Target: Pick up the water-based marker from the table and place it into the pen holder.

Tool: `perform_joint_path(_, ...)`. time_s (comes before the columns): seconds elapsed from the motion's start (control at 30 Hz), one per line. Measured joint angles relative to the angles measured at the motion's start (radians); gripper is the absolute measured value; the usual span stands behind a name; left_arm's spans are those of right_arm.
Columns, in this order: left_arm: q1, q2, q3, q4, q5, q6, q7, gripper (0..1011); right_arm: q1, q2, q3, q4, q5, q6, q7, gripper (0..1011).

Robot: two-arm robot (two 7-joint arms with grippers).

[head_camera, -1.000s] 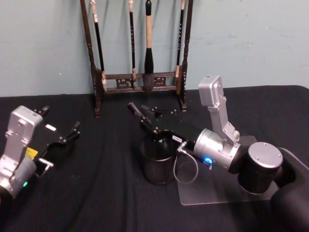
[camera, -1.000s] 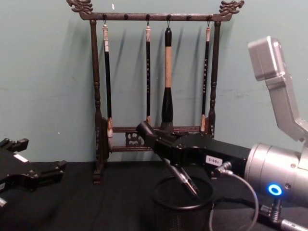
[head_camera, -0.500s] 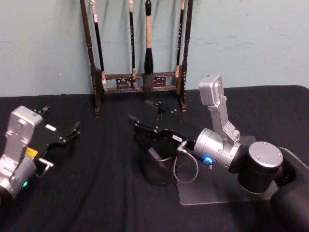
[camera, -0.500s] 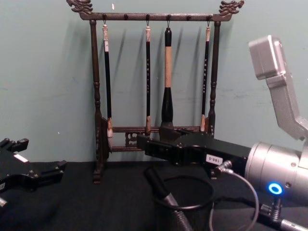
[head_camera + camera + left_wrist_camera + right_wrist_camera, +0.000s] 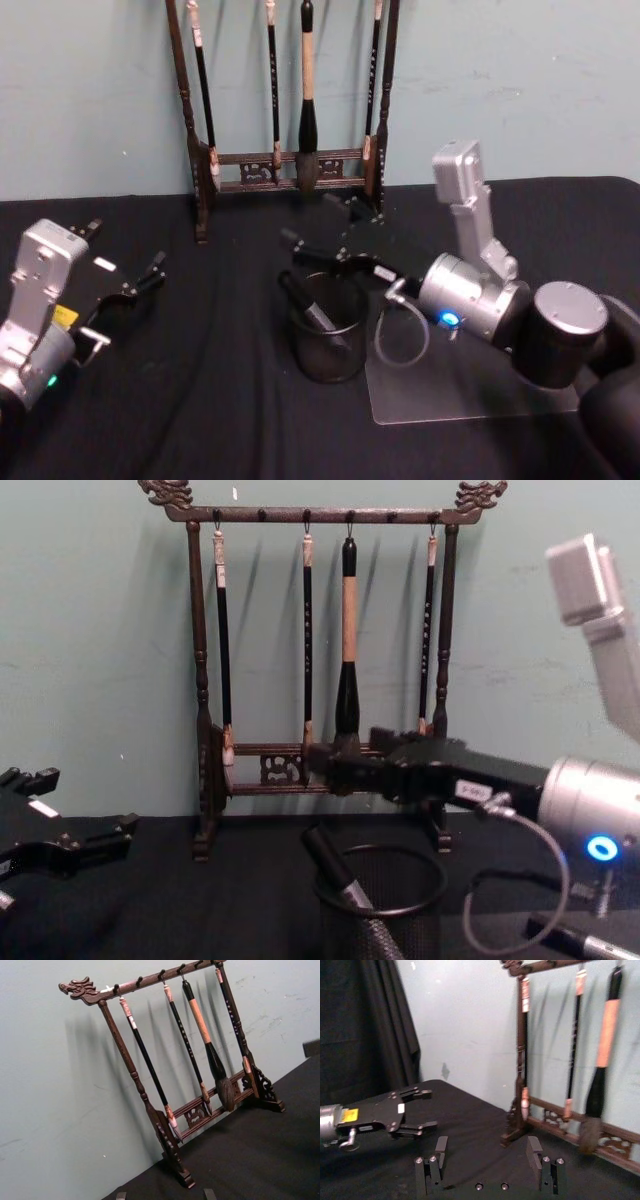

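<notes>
The pen holder [image 5: 325, 362], a round black wire-mesh cup, stands mid-table. The dark water-based marker [image 5: 310, 308] leans inside it, its upper end resting against the left rim. In the chest view the marker [image 5: 338, 872] slants out of the holder [image 5: 405, 930]. My right gripper [image 5: 308, 220] hovers open and empty just above and behind the cup; its two fingers stand wide apart in the right wrist view [image 5: 487, 1152]. My left gripper [image 5: 135, 285] is parked open at the table's left and holds nothing.
A tall dark wooden brush rack [image 5: 285, 165] with several hanging brushes stands at the back against the wall. A clear plastic sheet [image 5: 450, 395] lies under my right arm. Black cloth covers the table.
One second ago my right gripper held the marker over the cup. It let go and the marker dropped in, then the gripper drew back to the right and up.
</notes>
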State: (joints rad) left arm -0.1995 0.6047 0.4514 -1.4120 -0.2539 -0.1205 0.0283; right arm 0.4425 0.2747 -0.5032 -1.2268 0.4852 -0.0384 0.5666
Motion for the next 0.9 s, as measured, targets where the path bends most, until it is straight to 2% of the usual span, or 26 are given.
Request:
perform_joint_path(0.23, 0.0, 0.0, 0.0, 0.0, 0.0, 0.0, 0.0, 1001, -0.006, 0.064, 0.036, -0.052, -0.001, 0.028, -0.025, 1002)
perform_joint_path(0.27, 0.0, 0.0, 0.0, 0.0, 0.0, 0.0, 0.0, 1001, -0.008, 0.093, 0.049, -0.068, -0.005, 0.048, -0.034, 1003)
perform_joint_path(0.33, 0.0, 0.0, 0.0, 0.0, 0.0, 0.0, 0.0, 1001, -0.009, 0.104, 0.053, -0.073, -0.007, 0.057, -0.038, 1003)
perform_joint_path(0.5, 0.0, 0.0, 0.0, 0.0, 0.0, 0.0, 0.0, 1001, -0.015, 0.189, 0.074, -0.109, -0.025, 0.149, -0.055, 1002)
perform_joint_path(0.63, 0.0, 0.0, 0.0, 0.0, 0.0, 0.0, 0.0, 1001, -0.012, 0.226, 0.069, -0.118, -0.035, 0.213, -0.049, 1002)
perform_joint_path(0.67, 0.0, 0.0, 0.0, 0.0, 0.0, 0.0, 0.0, 1001, -0.006, 0.243, 0.061, -0.12, -0.04, 0.245, -0.043, 1002)
perform_joint_path(0.83, 0.0, 0.0, 0.0, 0.0, 0.0, 0.0, 0.0, 1001, 0.02, 0.272, 0.032, -0.106, -0.055, 0.345, -0.024, 1002)
perform_joint_path(0.9, 0.0, 0.0, 0.0, 0.0, 0.0, 0.0, 0.0, 1001, 0.031, 0.276, 0.02, -0.096, -0.06, 0.369, -0.017, 1002)
